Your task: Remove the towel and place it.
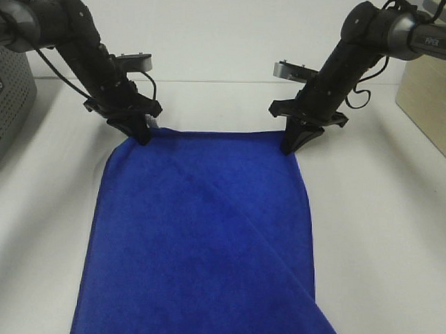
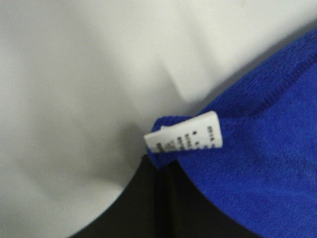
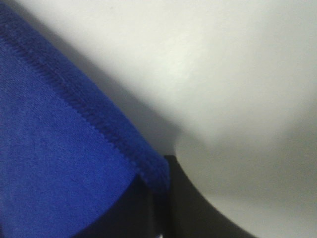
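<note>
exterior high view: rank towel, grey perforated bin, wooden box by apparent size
1. towel, by far the largest.
2-3. grey perforated bin and wooden box: both cut off by the frame edges, visible areas look alike, so no ranking between them.

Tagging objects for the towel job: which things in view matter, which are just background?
In play:
- towel, blue, flat on the table
- left gripper, shut on its far left corner, by the white tag
- right gripper, shut on its far right corner

Lying about:
- grey perforated box, left edge
- wooden box, right edge

towel (image 1: 198, 239) near end cut off (btm edge), tag (image 2: 184, 133) print blurred, unreadable
</note>
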